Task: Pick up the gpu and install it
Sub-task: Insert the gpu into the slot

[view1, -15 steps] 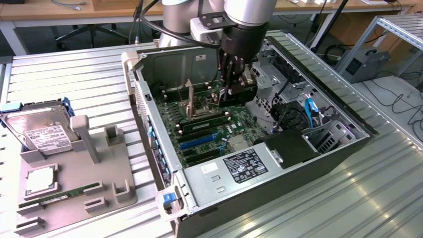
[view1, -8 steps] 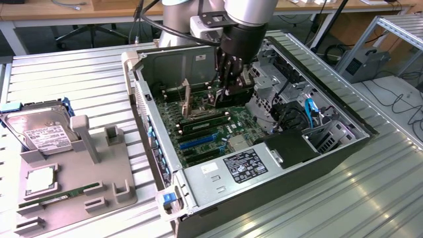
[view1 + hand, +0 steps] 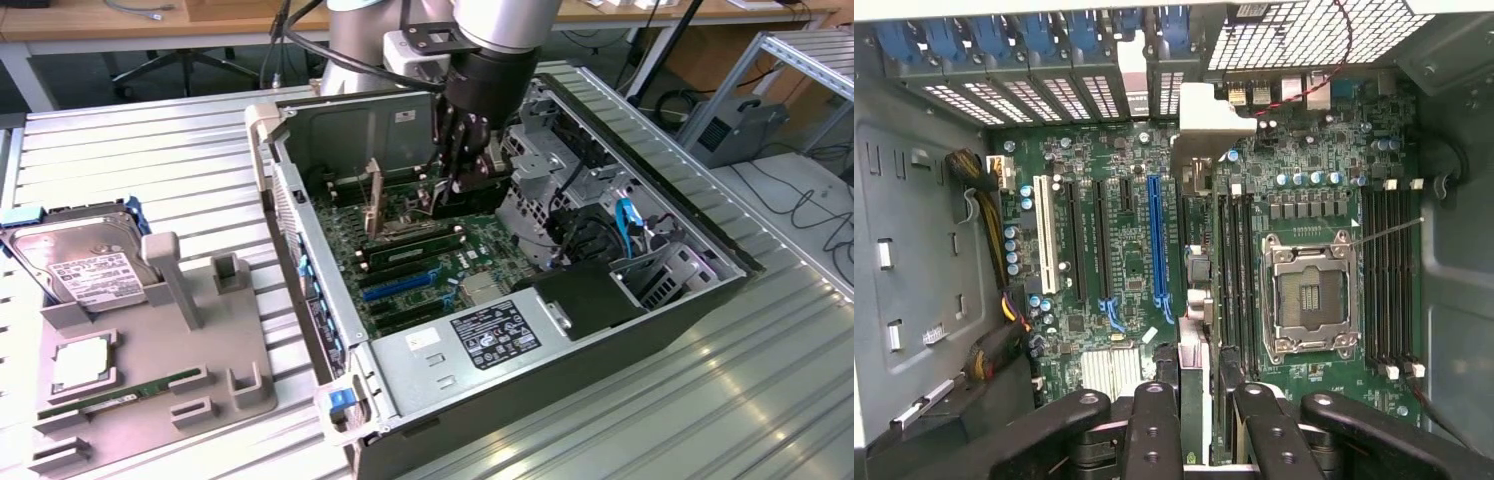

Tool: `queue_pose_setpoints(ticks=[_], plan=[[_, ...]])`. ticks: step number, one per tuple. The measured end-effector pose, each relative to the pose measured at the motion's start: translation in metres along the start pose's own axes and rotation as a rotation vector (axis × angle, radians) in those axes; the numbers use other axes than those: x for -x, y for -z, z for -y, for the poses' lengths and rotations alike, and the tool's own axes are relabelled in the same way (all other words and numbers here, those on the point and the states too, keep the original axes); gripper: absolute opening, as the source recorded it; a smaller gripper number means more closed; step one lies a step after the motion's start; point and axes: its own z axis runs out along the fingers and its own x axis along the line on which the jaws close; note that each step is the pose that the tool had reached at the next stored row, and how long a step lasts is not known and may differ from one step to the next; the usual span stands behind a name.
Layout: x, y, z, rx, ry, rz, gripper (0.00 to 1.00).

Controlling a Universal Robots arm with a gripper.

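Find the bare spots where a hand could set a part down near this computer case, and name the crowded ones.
Free: the slatted table on the exterior view's right of the computer case, and behind the grey tray, beyond the hard drive. Crowded: inside the case, where the tool holds the gpu over the motherboard.

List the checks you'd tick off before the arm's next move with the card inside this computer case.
1. gpu held in the gripper: ok, it sits edge-on between the fingers.
2. Silver bracket facing the case's rear openings: ok.
3. Card lined up with a slot: cannot tell; it runs parallel to and beside the blue slot.
4. Card fully seated: cannot tell.
5. Yellow cables away from the card: ok, they lie by the case wall.
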Motion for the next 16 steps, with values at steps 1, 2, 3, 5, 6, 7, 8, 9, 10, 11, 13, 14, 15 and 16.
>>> queue_pose_setpoints(ticks=[1,2,3,5,6,7,8,9,10,11,13,14,15,16], plan=[[-0.0001,-0.0001,-0.0001,-0.0001,0.000,0.0002,0.26],[-0.0001,-0.0001,-0.0001,-0.0001,0.001,0.0002,0.26],[-0.0001,-0.0001,-0.0002,0.0001,0.005,0.0001,0.26],[-0.0002,-0.0001,-0.0003,0.0007,0.027,-0.0004,0.26],[-0.0002,-0.0001,-0.0003,0.0008,0.028,-0.0005,0.26],[-0.0002,-0.0001,-0.0003,0.0008,0.028,-0.0004,0.26],[-0.0001,-0.0001,-0.0003,0.0008,0.028,-0.0004,0.26],[-0.0001,-0.0001,-0.0003,0.0008,0.028,-0.0003,0.26],[-0.0001,-0.0001,-0.0003,0.0008,0.028,-0.0004,0.26],[-0.0001,-0.0001,-0.0004,0.0008,0.028,-0.0004,0.26],[-0.0006,-0.0003,-0.0018,0.0007,0.028,-0.0002,0.26],[-0.0010,-0.0004,-0.0023,0.0007,0.028,-0.0003,0.26],[-0.0016,-0.0005,-0.0027,0.0008,0.028,-0.0003,0.26],[-0.0021,-0.0006,-0.0031,0.0008,0.028,-0.0003,0.26]])
